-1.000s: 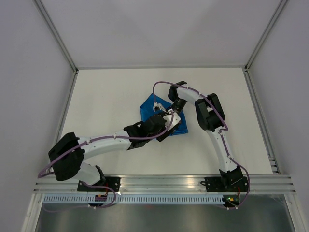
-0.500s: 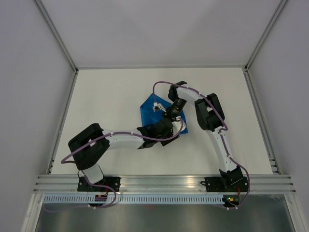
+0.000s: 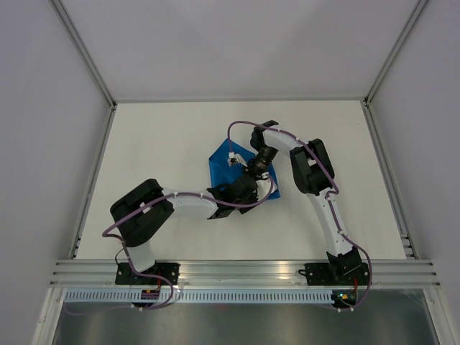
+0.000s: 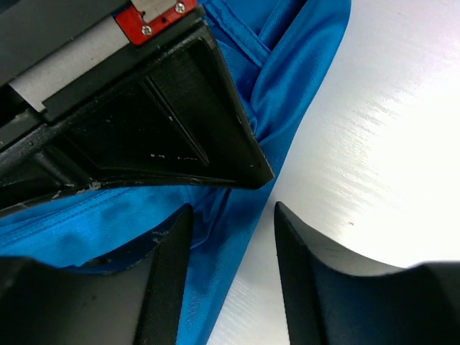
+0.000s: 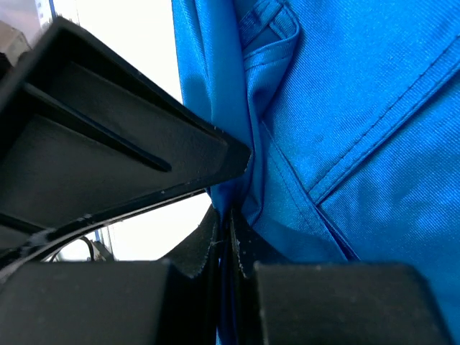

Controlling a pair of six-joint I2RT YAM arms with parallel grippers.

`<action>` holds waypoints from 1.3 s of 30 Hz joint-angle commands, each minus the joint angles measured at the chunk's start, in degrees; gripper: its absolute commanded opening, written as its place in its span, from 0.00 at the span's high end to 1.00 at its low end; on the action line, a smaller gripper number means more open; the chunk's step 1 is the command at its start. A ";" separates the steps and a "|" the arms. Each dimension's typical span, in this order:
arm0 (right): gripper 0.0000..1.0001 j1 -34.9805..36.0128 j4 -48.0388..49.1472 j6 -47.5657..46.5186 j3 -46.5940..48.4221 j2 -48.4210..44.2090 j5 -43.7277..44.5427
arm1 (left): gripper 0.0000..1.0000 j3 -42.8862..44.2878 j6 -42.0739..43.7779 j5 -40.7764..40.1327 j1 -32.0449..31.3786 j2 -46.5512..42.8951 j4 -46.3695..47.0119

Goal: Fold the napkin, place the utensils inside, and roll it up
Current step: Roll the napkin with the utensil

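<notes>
Napkin (image 3: 218, 165) is bunched up mid-table (image 3: 158, 144), right between your two arms. Your right gripper (image 5: 226, 219) is pinched tight on a fold of it. Your left gripper (image 4: 231, 215) hangs over its edge, fingers spread apart.

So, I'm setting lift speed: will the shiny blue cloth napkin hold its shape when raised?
Probably not: the bright blue cloth napkin bunches into soft folds where the right gripper pinches it, so expect drooping. Its satin sheen suggests it may slip.
</notes>
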 commanded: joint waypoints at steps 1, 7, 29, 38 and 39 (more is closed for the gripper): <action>0.91 -1.03 4.71 -2.88 0.84 4.07 8.40 | 0.51 0.84 0.90 3.51 0.81 1.62 1.28; 0.91 -1.03 4.80 -2.88 0.75 4.07 8.49 | 0.75 1.01 0.63 6.58 1.42 2.77 -0.13; 0.38 -5.16 10.66 5.37 -0.47 -8.14 2.43 | 0.98 4.53 -0.33 25.14 6.70 5.93 -6.11; 0.33 -10.52 28.33 22.24 -7.04 -17.19 -1.26 | 0.98 5.84 -1.21 31.55 9.42 6.28 -9.09; 0.32 -12.27 30.70 23.99 -8.29 -19.29 -2.05 | 0.98 6.19 -1.39 33.56 9.86 6.46 -9.62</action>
